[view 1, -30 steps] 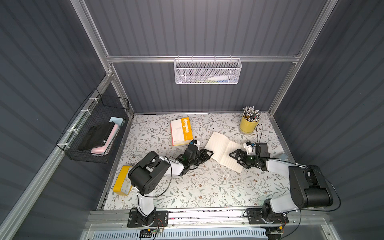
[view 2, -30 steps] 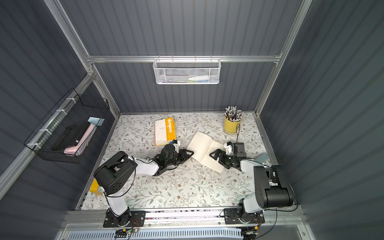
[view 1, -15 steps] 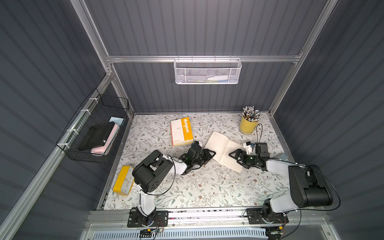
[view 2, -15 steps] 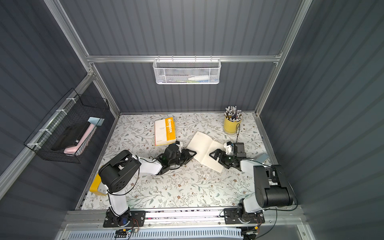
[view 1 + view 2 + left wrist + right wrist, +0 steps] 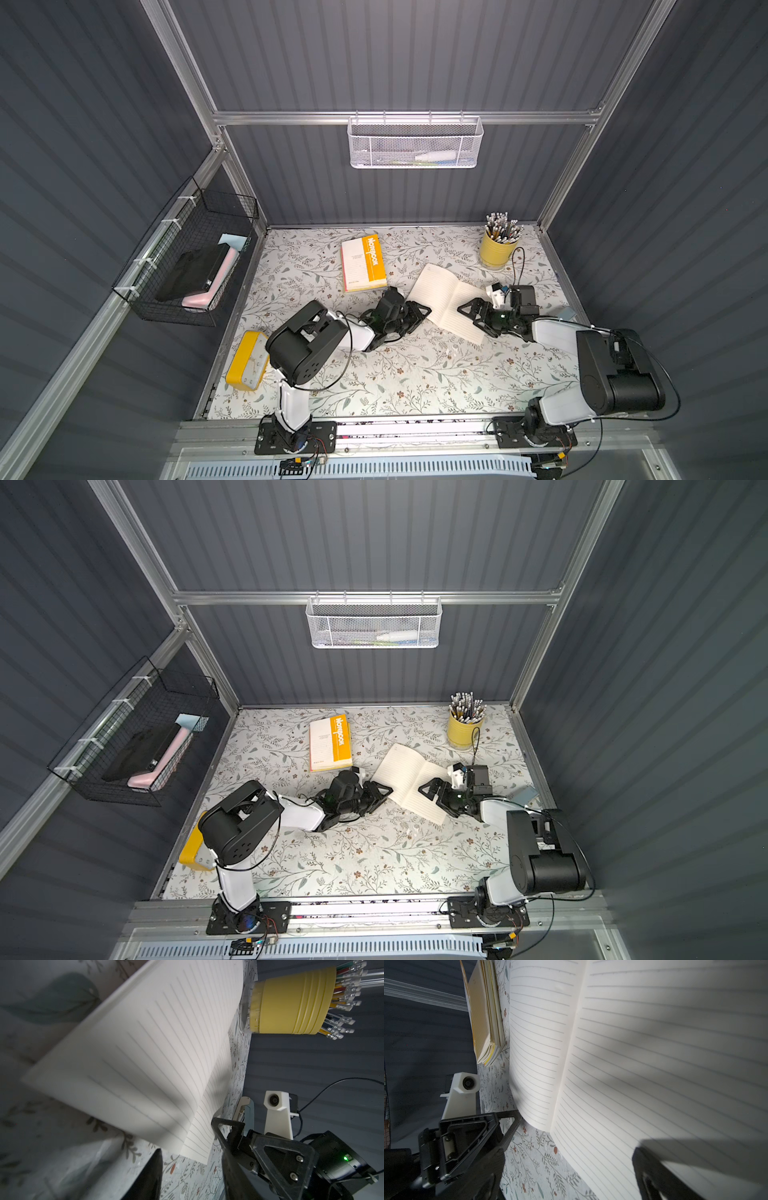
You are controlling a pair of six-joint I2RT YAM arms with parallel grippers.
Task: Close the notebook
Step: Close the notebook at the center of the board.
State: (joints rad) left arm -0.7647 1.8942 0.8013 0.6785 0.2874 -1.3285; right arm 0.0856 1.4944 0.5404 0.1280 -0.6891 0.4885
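The notebook (image 5: 446, 291) lies open on the floral table, its lined cream pages facing up, in both top views (image 5: 405, 777). Its left half (image 5: 145, 1053) bows upward near the spine. My left gripper (image 5: 417, 318) sits low at the left half's near corner. It is part open, with the notebook's edge and table showing between its fingers (image 5: 191, 1159). One left fingertip (image 5: 517, 1118) meets that corner's edge. My right gripper (image 5: 473, 320) is open over the right half (image 5: 654, 1064), and one finger (image 5: 652, 1172) stands above the paper. Nothing is held.
A closed yellow-spined pad (image 5: 363, 264) lies behind the left gripper. A yellow cup of pencils (image 5: 496, 249) stands at the back right. A yellow box (image 5: 247, 365) sits at the front left edge. A black wire basket (image 5: 195, 266) hangs on the left wall, a white mesh basket (image 5: 415, 143) on the back wall.
My left gripper has barely moved at the notebook's left edge. The right arm and the notebook's right half have not moved.
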